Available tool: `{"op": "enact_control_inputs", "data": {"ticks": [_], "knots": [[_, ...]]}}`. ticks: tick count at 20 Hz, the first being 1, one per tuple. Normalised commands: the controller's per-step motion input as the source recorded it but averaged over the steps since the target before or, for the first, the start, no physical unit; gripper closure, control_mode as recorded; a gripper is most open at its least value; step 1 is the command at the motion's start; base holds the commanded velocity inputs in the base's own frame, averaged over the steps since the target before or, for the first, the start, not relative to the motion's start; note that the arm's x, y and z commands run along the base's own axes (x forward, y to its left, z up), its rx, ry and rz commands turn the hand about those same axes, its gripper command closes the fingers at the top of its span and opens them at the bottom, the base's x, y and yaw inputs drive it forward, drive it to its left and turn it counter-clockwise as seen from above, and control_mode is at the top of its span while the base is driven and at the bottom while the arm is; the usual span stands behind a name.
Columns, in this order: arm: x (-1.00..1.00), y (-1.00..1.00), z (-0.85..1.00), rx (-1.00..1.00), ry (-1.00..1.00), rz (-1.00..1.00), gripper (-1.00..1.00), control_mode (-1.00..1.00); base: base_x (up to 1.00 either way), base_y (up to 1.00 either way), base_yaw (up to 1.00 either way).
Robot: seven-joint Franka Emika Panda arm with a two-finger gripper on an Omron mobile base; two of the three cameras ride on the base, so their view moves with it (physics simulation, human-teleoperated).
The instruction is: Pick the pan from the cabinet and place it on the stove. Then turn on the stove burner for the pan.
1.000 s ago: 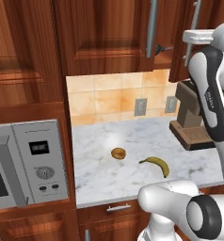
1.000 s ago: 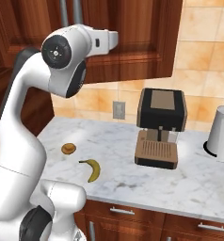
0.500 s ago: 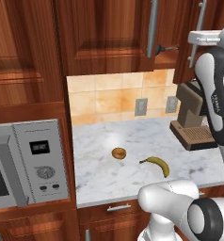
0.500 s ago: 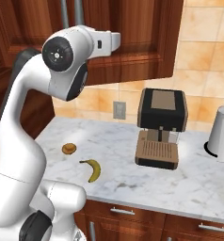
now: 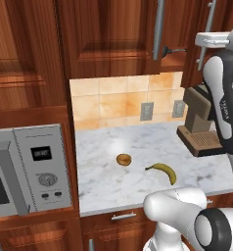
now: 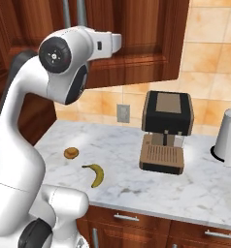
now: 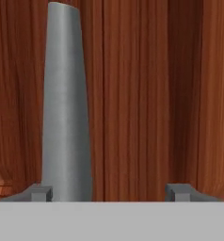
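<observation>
The hand (image 7: 108,192) stands wide, holding nothing, close against the cabinet (image 7: 147,94), its left fingertip (image 7: 38,192) just beside a steel bar handle (image 7: 67,103). One cabinet door is open and I cannot tell where the pan is. No writing is readable. On the bench (image 5: 138,171) lie a banana (image 5: 163,171) and a small brown round thing (image 5: 124,159), near a coffee machine (image 6: 166,131); a microwave (image 5: 30,171) stands left.

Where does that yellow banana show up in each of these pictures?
Left base view: the banana lies on the marble counter, right of centre, beside a small brown round thing.
Right base view: the banana lies at lower left, near the counter's front edge.
Hand view: not in it.
Shared landmark: the coffee machine.
</observation>
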Motion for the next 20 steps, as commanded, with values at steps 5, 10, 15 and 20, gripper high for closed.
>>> {"op": "enact_control_inputs", "data": {"ticks": [5, 10, 15, 20], "knots": [[-0.16, -0.01, 0.01, -0.05, 0.00, 0.00, -1.00, -1.00, 0.00, 0.00, 0.00], [0.00, -0.29, 0.00, -0.04, 0.00, -0.01, -1.00, -1.00, 0.00, 0.00, 0.00], [-0.29, -0.28, 0.00, 0.00, 0.00, -0.05, -1.00, -1.00, 0.00, 0.00, 0.00], [-0.81, 0.42, 0.00, -0.12, -0.03, -0.02, -1.00, -1.00, 0.00, 0.00, 0.00]]}}
